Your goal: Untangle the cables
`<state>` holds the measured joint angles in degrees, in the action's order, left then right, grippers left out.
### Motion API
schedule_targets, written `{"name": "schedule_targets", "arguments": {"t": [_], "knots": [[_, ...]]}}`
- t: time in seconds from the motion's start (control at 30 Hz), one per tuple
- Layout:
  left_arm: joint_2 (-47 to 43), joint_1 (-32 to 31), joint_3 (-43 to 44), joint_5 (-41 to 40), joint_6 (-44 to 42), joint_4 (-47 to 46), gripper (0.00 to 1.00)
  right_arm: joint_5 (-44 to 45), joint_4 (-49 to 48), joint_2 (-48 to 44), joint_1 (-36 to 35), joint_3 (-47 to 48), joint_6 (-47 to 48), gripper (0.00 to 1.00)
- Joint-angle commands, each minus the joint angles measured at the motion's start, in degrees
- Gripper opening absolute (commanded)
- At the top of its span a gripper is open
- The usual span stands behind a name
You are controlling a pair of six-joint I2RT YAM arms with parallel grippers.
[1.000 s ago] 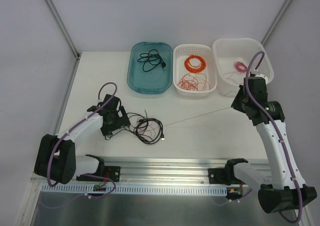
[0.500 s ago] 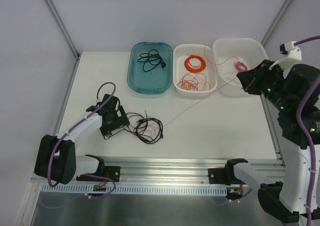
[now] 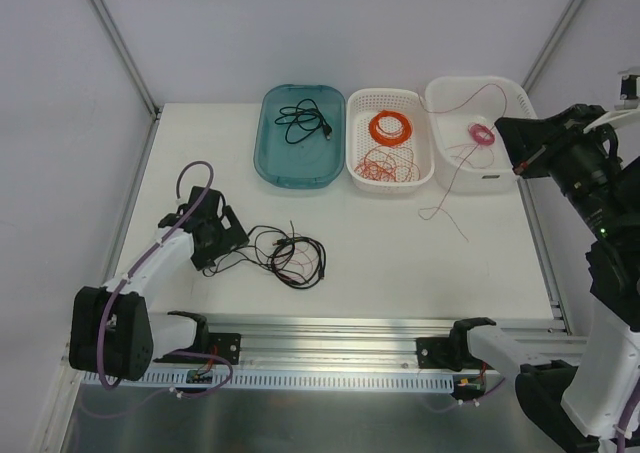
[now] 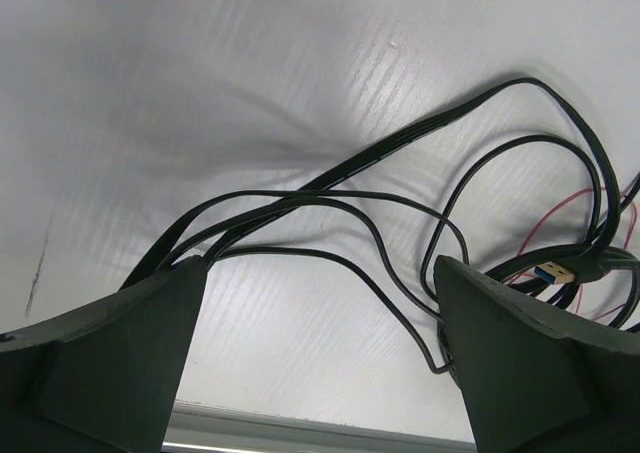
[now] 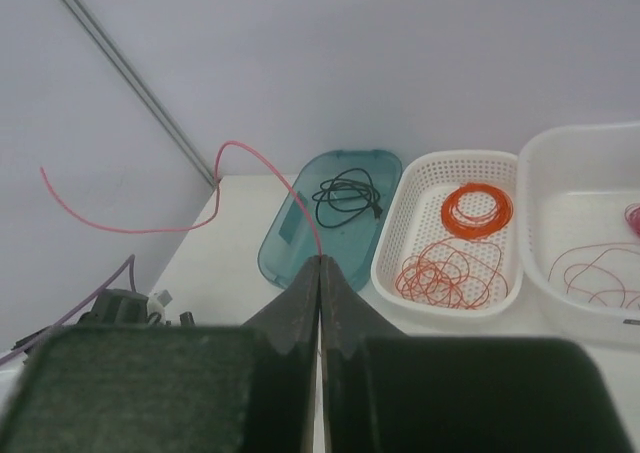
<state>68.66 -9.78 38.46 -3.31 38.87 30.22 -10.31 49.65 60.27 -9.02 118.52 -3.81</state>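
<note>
Table bearing cables, three bins

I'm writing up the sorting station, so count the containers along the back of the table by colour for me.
Teal: 1, the teal tray
White: 2, the perforated basket and the plain bin
Total: 3

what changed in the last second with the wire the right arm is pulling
The right gripper, shut on the pinkish-red wire, rose and swung right, pulling the wire's far end out of the clump. Once taut, the wire now hangs slack by the white bin. The left gripper edged left, open throughout. The clump itself stayed put.
</note>
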Motion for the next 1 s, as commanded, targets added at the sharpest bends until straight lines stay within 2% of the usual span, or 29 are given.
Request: {"name": "schedule_targets", "arguments": {"t": [0.0,0.13,0.17,0.27,0.3,0.37,0.4,0.53,0.63,0.8,0.97], "knots": [[-2.56,0.90,1.00,-0.38,-2.04,1.77,0.99,-3.13,-3.24,-1.11,0.23,-5.29,-1.19,0.01],[-5.29,0.90,2.15,1.46,-4.06,2.13,0.99,-5.60,-6.30,-5.50,0.14,-20.66,-2.69,0.01],[-6.08,0.90,2.32,1.81,-4.59,2.13,0.99,-5.52,-6.93,-6.38,0.23,-28.09,-2.95,0.01],[-9.33,0.90,3.29,3.22,-7.93,2.21,0.99,-5.51,-8.51,-9.64,0.14,-38.59,-3.74,0.01],[-11.43,0.90,3.55,3.22,-9.68,2.21,0.99,-5.60,-9.82,-11.12,0.14,-46.11,-4.09,0.01],[-14.85,0.90,3.64,4.53,-12.57,2.30,0.99,-4.99,-11.14,-12.45,0.14,-52.92,-4.80,0.01],[-15.92,0.90,3.64,4.89,-13.46,2.22,0.99,-3.51,-12.20,-12.89,0.14,-59.83,-4.89,0.01],[-21.63,0.90,3.47,6.74,-17.77,2.04,0.99,-0.68,-14.31,-12.29,0.14,-72.42,-5.76,0.01],[-25.68,0.90,2.15,7.70,-20.76,0.64,0.99,-0.42,-16.94,-9.74,-0.38,-78.24,-7.17,0.01],[-30.34,0.90,-1.71,9.73,-21.30,-3.14,0.99,6.42,-17.40,0.88,-4.69,-79.50,-6.21,0.02],[-29.73,0.90,-1.54,9.11,-21.29,-3.59,0.99,9.87,-17.56,10.21,-8.21,-77.74,-5.94,0.15]]}}
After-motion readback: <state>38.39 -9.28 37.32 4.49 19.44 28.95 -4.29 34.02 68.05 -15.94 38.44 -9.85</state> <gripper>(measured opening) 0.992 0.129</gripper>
